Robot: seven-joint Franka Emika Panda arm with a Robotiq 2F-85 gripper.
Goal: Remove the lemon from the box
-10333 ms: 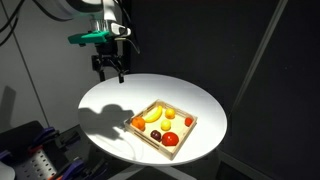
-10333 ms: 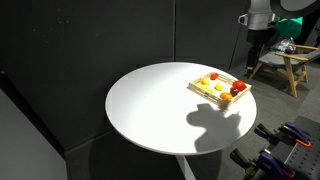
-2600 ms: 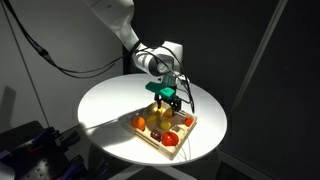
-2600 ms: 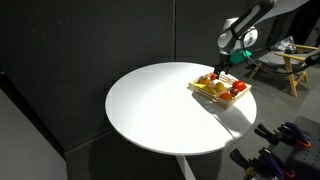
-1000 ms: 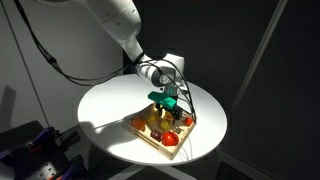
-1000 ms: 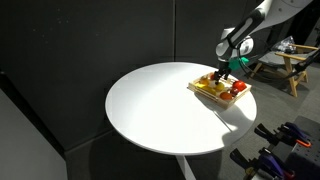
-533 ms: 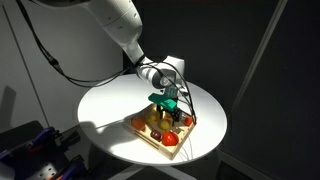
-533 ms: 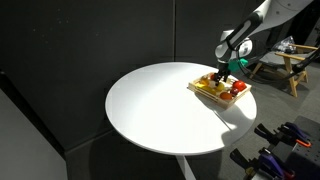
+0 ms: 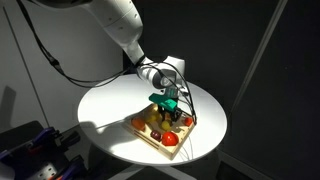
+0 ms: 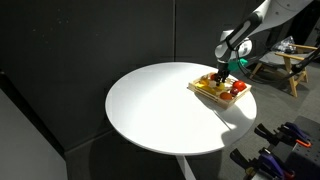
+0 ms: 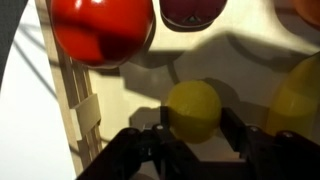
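In the wrist view the lemon [image 11: 193, 108], a small round dull-yellow fruit, lies on the floor of the light-wood box [image 11: 75, 100]. My gripper [image 11: 196, 120] is shut on it, with one dark finger [image 11: 162, 128] against its left side and the other [image 11: 233, 126] against its right. In both exterior views the gripper [image 9: 168, 108] [image 10: 221, 76] reaches down into the box [image 9: 152, 142] [image 10: 205, 91] among the fruit, and there the lemon can be seen at the fingertips.
A big red fruit [image 11: 100, 30] and a dark red one [image 11: 192, 10] lie just beyond the lemon; the banana [image 11: 297, 100] lies to its right. The box sits near the edge of a round white table [image 9: 110, 105] [image 10: 150, 110]. Dark curtains stand behind.
The jaws have closed from wide open onto the lemon. The arm has moved across and down into the box.
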